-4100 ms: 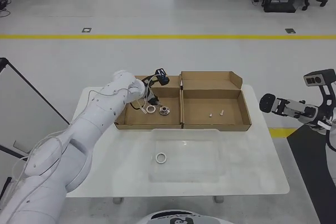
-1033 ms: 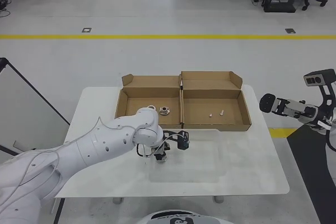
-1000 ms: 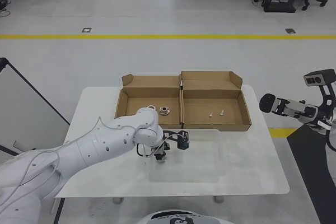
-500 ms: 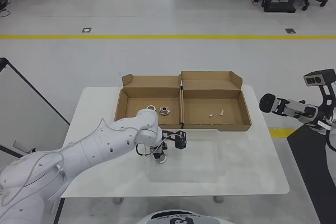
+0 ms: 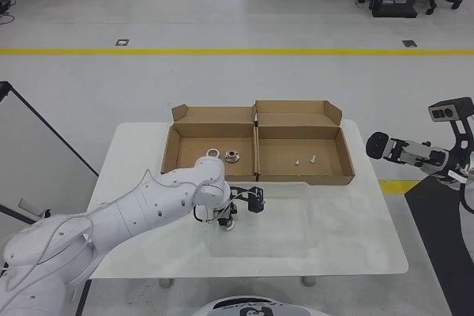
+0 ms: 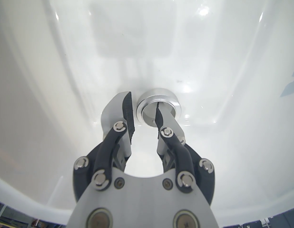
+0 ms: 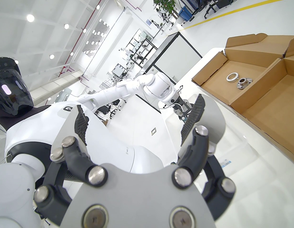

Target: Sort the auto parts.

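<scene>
Left jaws: I am bringing the left gripper from the brown cardboard box down to the white counter. They are standing a little open, one finger inside the ring, not pinching yet.
Ring: the shiny silver metal ring is lying near the box.
Right jaws: the right gripper is hanging wide open, holding nothing.
Meaning: I am thinking squeezing comes next.
</scene>
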### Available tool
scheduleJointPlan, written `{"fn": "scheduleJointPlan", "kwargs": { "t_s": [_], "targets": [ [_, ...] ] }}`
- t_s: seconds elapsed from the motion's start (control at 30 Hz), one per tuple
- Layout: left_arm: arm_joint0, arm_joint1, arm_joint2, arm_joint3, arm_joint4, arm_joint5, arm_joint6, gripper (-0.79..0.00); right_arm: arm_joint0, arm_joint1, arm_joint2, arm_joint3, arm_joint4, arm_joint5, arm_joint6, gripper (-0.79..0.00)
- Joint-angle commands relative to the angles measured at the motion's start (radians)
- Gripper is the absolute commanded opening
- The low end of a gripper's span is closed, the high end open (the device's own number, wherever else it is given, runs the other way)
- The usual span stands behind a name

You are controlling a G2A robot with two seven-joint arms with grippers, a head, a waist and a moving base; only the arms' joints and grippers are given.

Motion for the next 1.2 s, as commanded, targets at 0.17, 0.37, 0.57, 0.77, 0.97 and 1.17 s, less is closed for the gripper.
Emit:
{"fn": "scheduleJointPlan", "kwargs": {
  "t_s": [0.17,0.37,0.57,0.77,0.97,1.17],
  "targets": [
    [0.007,-0.007,0.000,0.008,0.010,-0.004,0.004,-0.785,0.000,0.000,0.000,0.000,0.000,0.000,0.000,0.000],
    [0.003,-0.010,0.000,0.001,0.024,-0.010,0.010,-0.785,0.000,0.000,0.000,0.000,0.000,0.000,0.000,0.000],
    [-0.075,-0.002,-0.003,-0.073,-0.089,-0.002,0.002,-0.785,0.000,0.000,0.000,0.000,0.000,0.000,0.000,0.000],
    [-0.151,0.018,-0.052,-0.177,-0.230,0.025,-0.024,-0.785,0.000,0.000,0.000,0.000,0.000,0.000,0.000,0.000],
    [-0.170,0.049,-0.116,-0.270,-0.272,0.049,-0.040,-0.785,0.000,0.000,0.000,0.000,0.000,0.000,0.000,0.000],
    [-0.147,0.090,-0.204,-0.329,-0.255,0.057,-0.006,-0.785,0.000,0.000,0.000,0.000,0.000,0.000,0.000,0.000]
  ]
}}
